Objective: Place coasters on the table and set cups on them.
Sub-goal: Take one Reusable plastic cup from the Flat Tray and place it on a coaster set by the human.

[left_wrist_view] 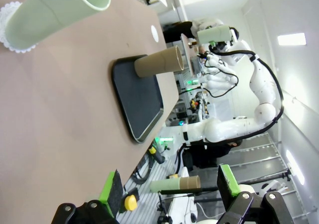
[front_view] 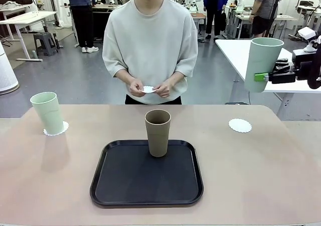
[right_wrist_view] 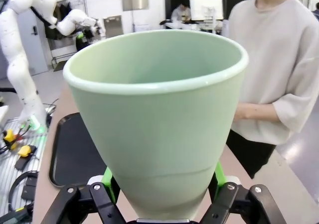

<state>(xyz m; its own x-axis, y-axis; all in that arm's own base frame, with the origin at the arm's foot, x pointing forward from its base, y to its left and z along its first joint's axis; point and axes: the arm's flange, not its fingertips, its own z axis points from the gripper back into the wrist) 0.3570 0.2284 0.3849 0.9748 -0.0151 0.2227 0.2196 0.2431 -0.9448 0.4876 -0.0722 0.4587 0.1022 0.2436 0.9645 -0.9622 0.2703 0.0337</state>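
Within the right tool (right_wrist_view: 163, 181) stands a green cup (right_wrist_view: 159, 109).

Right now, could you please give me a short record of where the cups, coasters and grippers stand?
left green cup: upright on the first coaster, table's left side
brown cup: upright on the black tray
right green cup: held in the air by the right gripper
bare coaster: on the table, right side
third coaster: in the person's hands
left gripper: open, empty
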